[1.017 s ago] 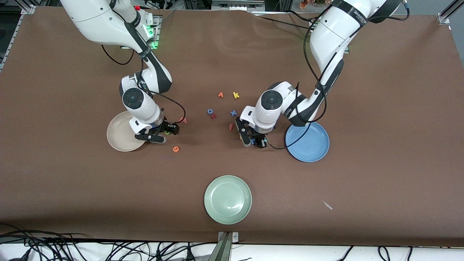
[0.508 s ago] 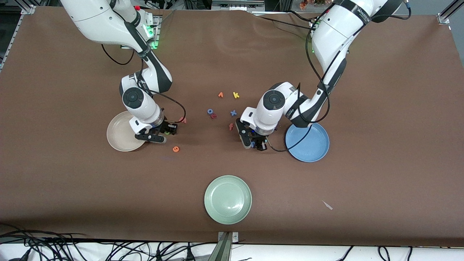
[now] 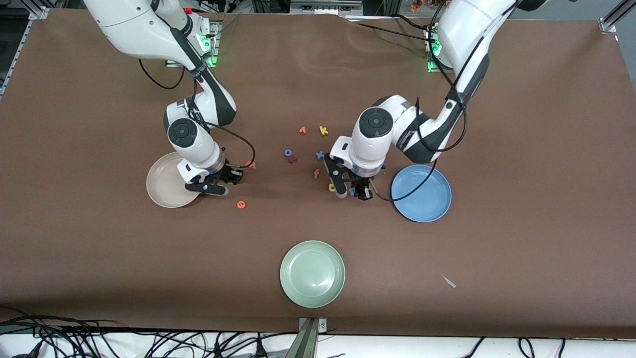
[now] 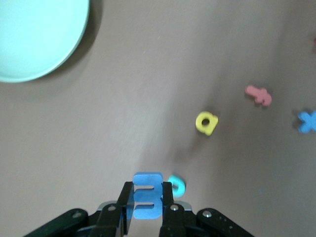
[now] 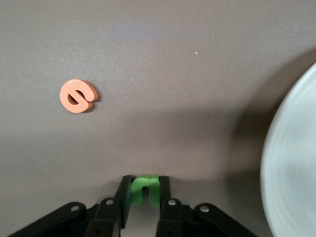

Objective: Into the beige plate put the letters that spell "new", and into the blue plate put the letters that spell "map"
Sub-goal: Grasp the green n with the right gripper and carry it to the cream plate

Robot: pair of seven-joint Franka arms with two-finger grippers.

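Note:
My left gripper is shut on the blue m, well above the table beside the blue plate. Under it lie the teal p and, a little off, the yellow a. My right gripper is low at the table, shut on the green n, right beside the beige plate. The orange e lies nearer the front camera than that gripper. The pinkish-red w lies just farther from the camera. Both plates hold nothing.
A pale green plate sits near the table's front edge. Spare letters lie mid-table: orange f, blue x, blue o, a dark red letter, yellow k.
My right gripper has closed on the green n. My left gripper has risen and shifted slightly with the blue m, uncovering the yellow a.

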